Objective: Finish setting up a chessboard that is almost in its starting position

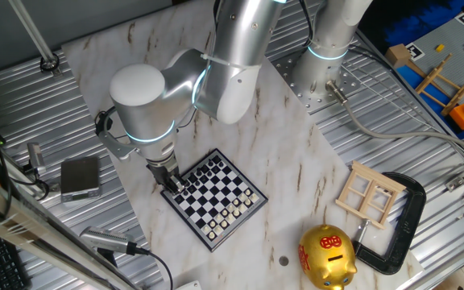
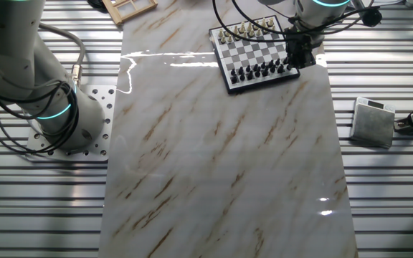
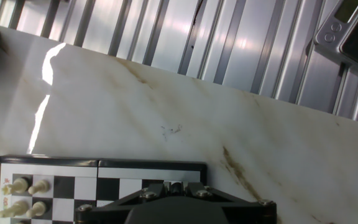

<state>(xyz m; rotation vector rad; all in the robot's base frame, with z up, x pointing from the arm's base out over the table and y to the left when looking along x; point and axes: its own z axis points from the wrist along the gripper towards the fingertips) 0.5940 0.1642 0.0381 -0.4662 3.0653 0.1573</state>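
Chessboard (image 1: 214, 198) lies flat on the marble-patterned table (image 1: 296, 169), turned like a diamond in one fixed view, with black pieces in rows along its 11 o'clock side and white pieces along its 5 o'clock side. In the other fixed view the same chessboard (image 2: 255, 55) sits near the table's far edge, at about 1 o'clock from the table's middle, white pieces at the back and black pieces at the front.

The gripper (image 1: 170, 180) hangs from the arm straight down over the board's 9 o'clock corner, among the black pieces; in the other fixed view the gripper (image 2: 297, 51) covers the board's 3 o'clock end. Whether its fingers are apart or together I cannot tell: the hand view shows only the dark gripper body at the bottom edge, the board's rim, and 4 white pieces at 8 o'clock.

A gold piggy bank (image 1: 327, 258) stands at 4 o'clock from the board, well apart. A pale wooden window frame (image 1: 370, 192) lies at 3 o'clock, beside a black clamp (image 1: 399, 225). A small grey box (image 1: 80, 176) rests off the table at 9 o'clock.
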